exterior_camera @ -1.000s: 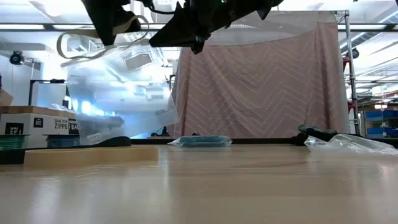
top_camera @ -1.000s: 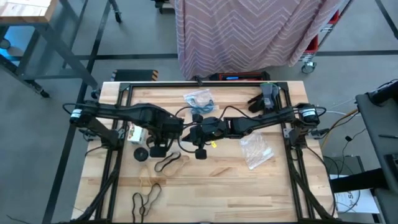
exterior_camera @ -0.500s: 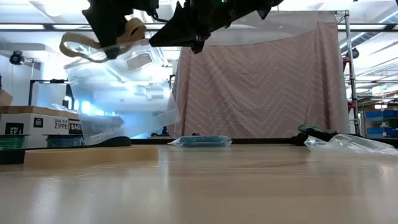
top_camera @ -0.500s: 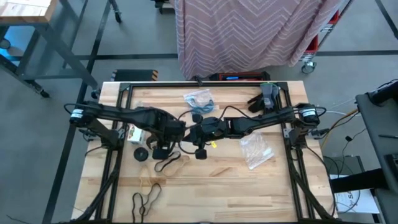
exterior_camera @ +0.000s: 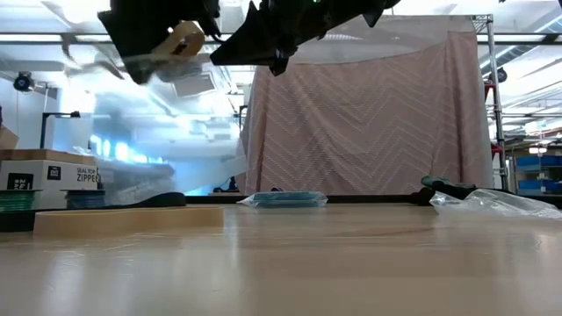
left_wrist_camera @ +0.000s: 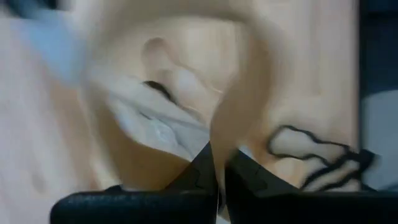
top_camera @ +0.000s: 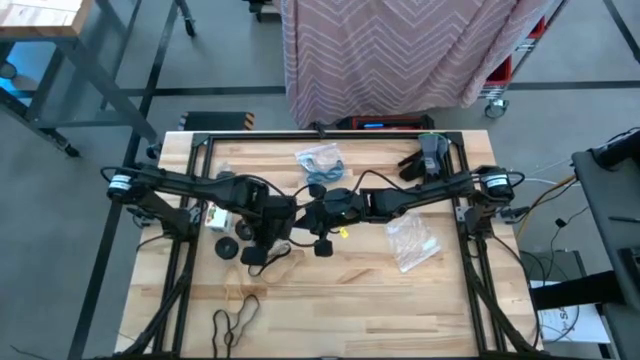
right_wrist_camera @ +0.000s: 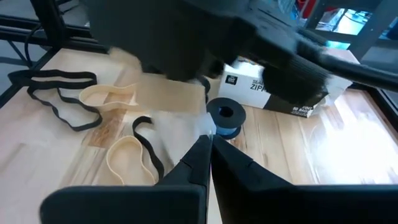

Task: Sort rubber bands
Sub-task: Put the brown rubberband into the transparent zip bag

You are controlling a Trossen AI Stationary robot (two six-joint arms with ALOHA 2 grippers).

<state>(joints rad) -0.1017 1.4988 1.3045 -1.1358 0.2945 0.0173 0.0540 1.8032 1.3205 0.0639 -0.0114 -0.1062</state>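
You have a clear plastic bag [exterior_camera: 167,132] hanging in the air over the middle-left of the table [top_camera: 400,300], pinched along its top edge by the right gripper. The right gripper [right_wrist_camera: 208,144] has its fingers clamped together on the bag's edge. The left gripper [left_wrist_camera: 217,163] is likewise clenched, with a tan rubber band [left_wrist_camera: 239,93] looped up from its fingertips. Your pictures are too blurred to show whether anything lies inside the hanging bag.

Two more bags lie on the wood. The one near the back edge [top_camera: 320,158] holds something blue, though you cannot make out what. The other [top_camera: 410,240], toward the right side, looks flat and crinkled, and its contents are not discernible. A white zipper-bag box [right_wrist_camera: 273,93] sits at the left, and a dark roll of tape [right_wrist_camera: 225,115] stands just beside it.

The loose rubber bands lie on the table's left front area. A black band [top_camera: 268,262] and a tan band [top_camera: 240,290] rest just below the left gripper, partly overlapping. Another black band [top_camera: 232,320] sprawls near the front edge, twisted into a long, uneven loop. All are thin, limp and flat on the wood.
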